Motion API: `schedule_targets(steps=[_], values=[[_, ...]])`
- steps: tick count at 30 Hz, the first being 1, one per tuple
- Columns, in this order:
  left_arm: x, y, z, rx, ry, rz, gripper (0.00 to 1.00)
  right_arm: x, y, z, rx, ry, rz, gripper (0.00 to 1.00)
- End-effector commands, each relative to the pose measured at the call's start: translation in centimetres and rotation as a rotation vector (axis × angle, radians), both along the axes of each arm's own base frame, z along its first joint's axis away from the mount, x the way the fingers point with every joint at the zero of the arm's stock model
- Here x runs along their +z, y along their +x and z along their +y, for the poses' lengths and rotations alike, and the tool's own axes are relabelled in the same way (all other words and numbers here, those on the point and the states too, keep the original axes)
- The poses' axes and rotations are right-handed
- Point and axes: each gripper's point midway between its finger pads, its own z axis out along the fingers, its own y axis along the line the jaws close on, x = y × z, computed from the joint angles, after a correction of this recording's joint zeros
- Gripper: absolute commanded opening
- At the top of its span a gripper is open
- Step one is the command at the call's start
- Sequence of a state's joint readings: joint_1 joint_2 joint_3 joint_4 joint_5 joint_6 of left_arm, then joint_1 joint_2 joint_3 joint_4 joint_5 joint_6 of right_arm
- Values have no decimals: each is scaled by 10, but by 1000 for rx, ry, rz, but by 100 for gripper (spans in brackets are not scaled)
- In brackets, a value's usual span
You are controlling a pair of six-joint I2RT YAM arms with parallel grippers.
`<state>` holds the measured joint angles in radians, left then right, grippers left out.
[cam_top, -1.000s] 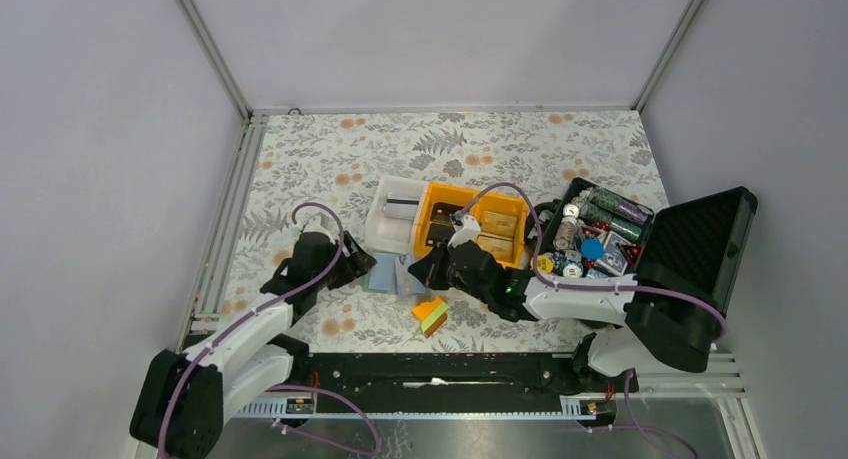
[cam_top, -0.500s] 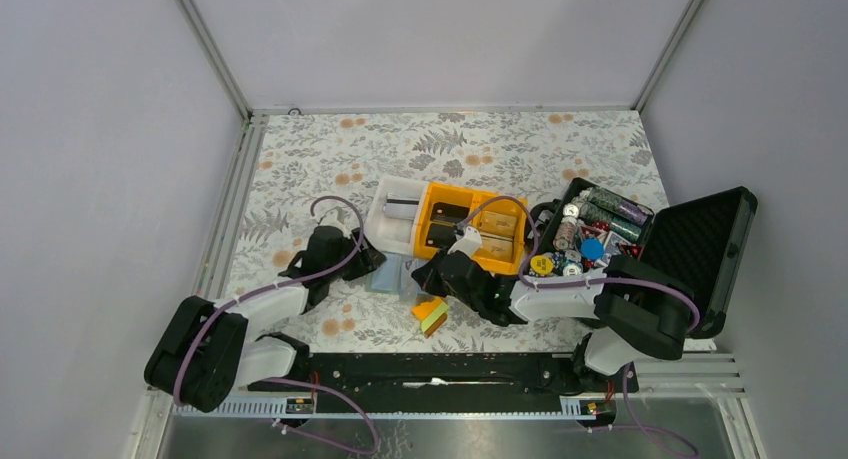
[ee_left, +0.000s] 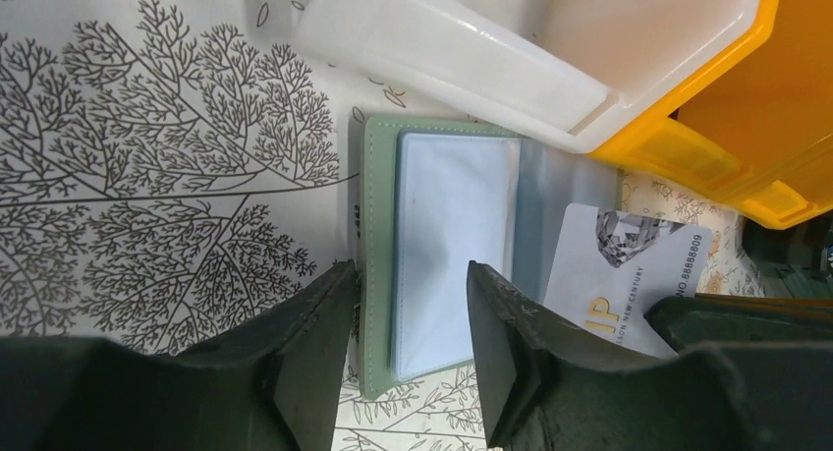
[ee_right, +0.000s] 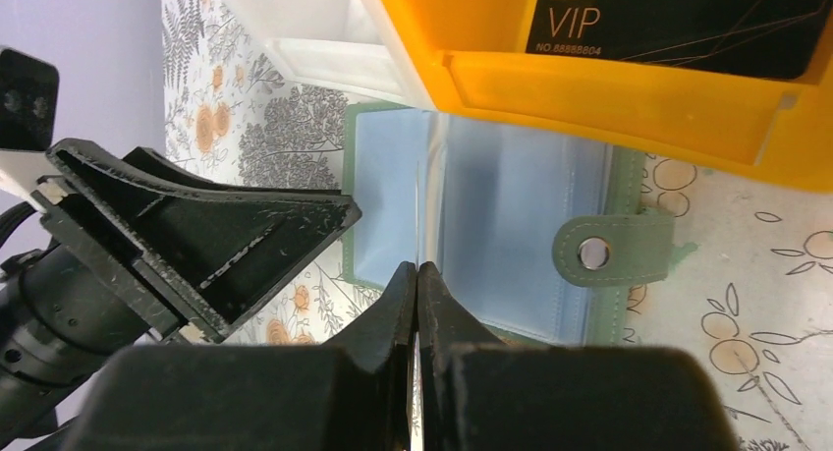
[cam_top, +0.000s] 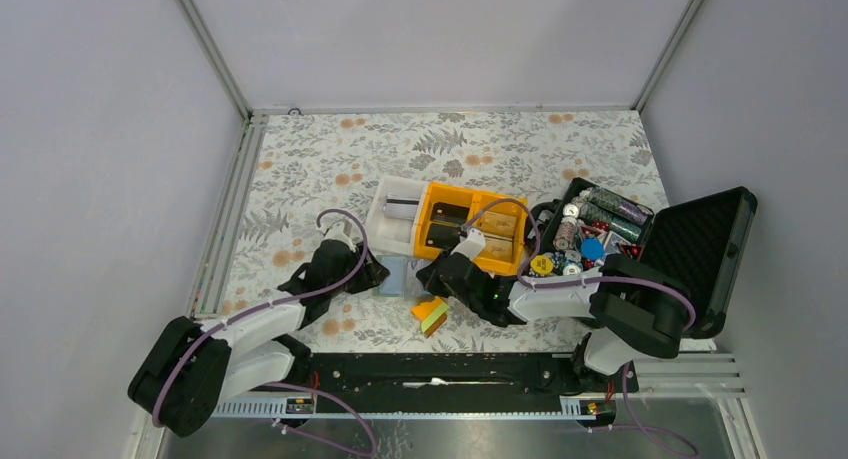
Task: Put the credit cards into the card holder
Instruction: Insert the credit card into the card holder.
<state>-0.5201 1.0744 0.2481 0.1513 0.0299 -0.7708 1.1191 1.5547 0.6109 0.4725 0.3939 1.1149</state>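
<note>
The grey-green card holder (ee_left: 378, 274) lies open on the cloth, light-blue panel up, against the bins; it also shows as the card holder (ee_right: 511, 215) and the card holder (cam_top: 394, 276). My left gripper (ee_left: 408, 348) is open, its jaws straddling the holder's near left edge without pinching it. My right gripper (ee_right: 417, 272) is shut on a white credit card (ee_left: 624, 269) with a diamond print, held on edge over the holder's middle pocket; the card (ee_right: 419, 210) shows edge-on. A black credit card (ee_right: 678, 19) lies in the orange bin (ee_right: 609, 107).
A white bin (cam_top: 395, 211) and the orange bin (cam_top: 470, 229) stand just behind the holder. An orange-yellow-green wedge block (cam_top: 431, 315) lies in front of it. The open black case (cam_top: 700, 244) with poker chips (cam_top: 590, 247) stands at the right.
My left gripper has moved right up to the card holder and its jaws have narrowed around the holder's edge. The right gripper has lowered the white card.
</note>
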Motion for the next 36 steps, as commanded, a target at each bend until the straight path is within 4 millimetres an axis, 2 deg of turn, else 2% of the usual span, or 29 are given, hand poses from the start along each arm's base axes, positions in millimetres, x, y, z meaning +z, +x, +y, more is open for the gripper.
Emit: schedule_targets(steps=[1,4,12,24,36], values=[[-15,-15,12,19,50,67,48,-4,10,-10,-57,-29,-20,0],[-11,-9,13,30,65,54,49,-5,14,-9,-57,-25,-17,0],[-15,-5,16,45,99,62,49,-3,25,-5,-62,2,-8,0],[-22,-4,19,61,128,93,39,-5,28,5,-43,59,21,0],[-23,-5,20,68,128,98,36,13,34,7,-50,78,-9,0]])
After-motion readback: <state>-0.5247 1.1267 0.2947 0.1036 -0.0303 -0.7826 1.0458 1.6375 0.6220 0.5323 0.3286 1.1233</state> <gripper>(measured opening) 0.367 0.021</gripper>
